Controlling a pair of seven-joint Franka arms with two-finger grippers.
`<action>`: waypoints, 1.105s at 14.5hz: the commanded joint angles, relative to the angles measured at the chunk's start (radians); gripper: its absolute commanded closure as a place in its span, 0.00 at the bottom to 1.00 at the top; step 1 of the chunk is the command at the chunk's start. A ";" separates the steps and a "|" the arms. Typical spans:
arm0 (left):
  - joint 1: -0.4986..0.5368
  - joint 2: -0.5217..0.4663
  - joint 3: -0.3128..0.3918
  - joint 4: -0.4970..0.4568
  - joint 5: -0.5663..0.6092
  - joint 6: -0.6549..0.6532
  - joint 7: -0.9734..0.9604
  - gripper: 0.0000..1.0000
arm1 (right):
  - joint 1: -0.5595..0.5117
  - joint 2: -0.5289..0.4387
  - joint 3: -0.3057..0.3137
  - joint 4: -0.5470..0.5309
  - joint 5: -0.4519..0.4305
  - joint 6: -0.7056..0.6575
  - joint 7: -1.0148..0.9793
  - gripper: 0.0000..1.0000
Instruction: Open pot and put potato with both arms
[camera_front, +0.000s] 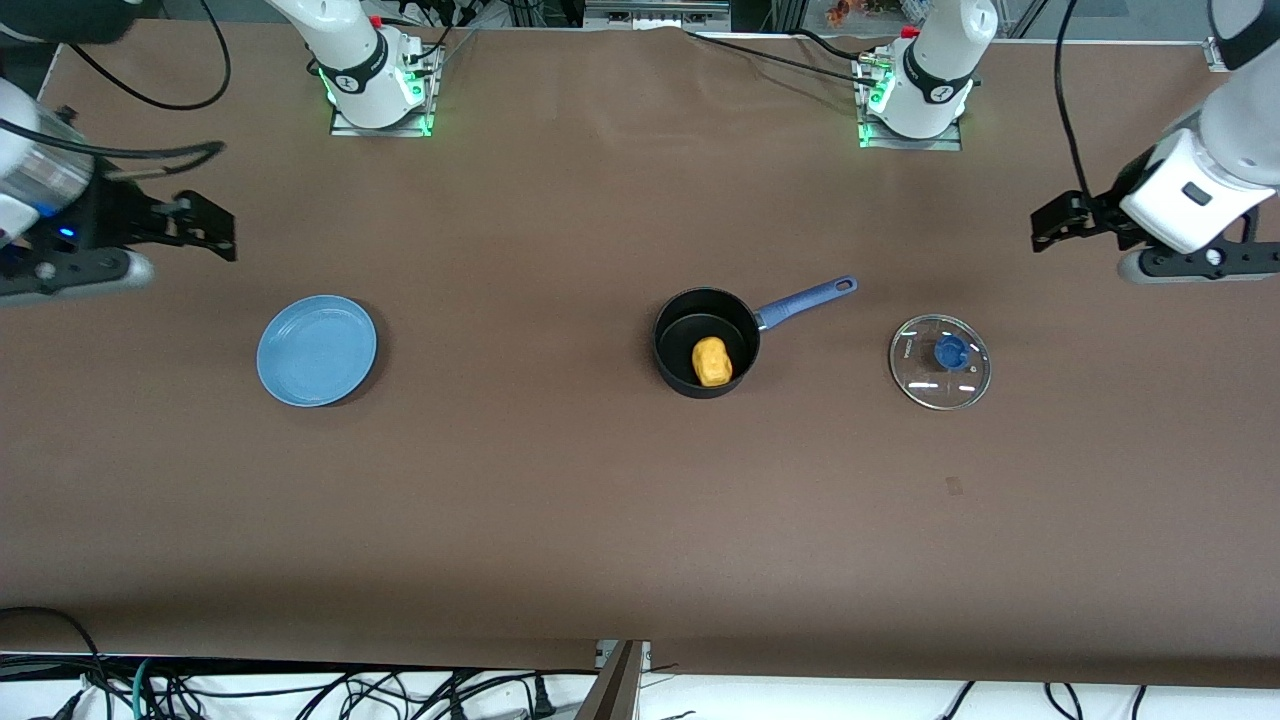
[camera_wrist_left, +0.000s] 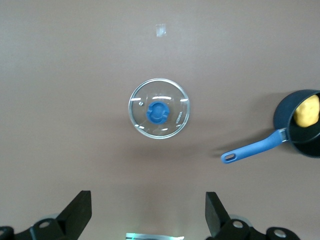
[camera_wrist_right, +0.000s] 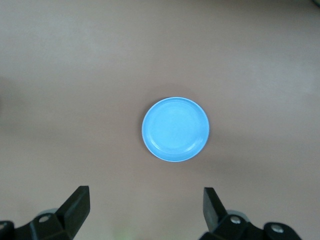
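Note:
The black pot (camera_front: 706, 343) with its long blue handle (camera_front: 806, 299) stands uncovered in the middle of the table, and the yellow-orange potato (camera_front: 711, 361) lies inside it. The pot (camera_wrist_left: 299, 125) and potato (camera_wrist_left: 306, 110) also show at the edge of the left wrist view. Its glass lid (camera_front: 939, 361) with a blue knob lies flat on the table toward the left arm's end, apart from the pot; the same lid (camera_wrist_left: 160, 108) fills the centre of the left wrist view. My left gripper (camera_front: 1052, 222) hangs open and empty high at that end. My right gripper (camera_front: 212, 226) is open and empty at the right arm's end.
A flat blue plate (camera_front: 317, 350) lies bare on the brown table toward the right arm's end, seen as plate (camera_wrist_right: 175, 129) in the right wrist view. Both arm bases (camera_front: 375, 75) stand along the table's edge. Cables hang along the edge nearest the front camera.

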 joint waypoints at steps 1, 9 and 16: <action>0.060 0.006 -0.003 0.009 0.012 -0.019 0.160 0.00 | -0.001 -0.053 -0.013 -0.041 0.004 -0.010 -0.012 0.00; 0.074 0.042 -0.010 0.089 0.017 -0.015 0.161 0.00 | -0.003 -0.043 -0.011 -0.042 0.024 -0.097 -0.004 0.00; 0.070 0.050 -0.013 0.094 0.011 0.022 0.144 0.00 | 0.000 -0.029 -0.013 -0.025 0.021 -0.097 -0.012 0.00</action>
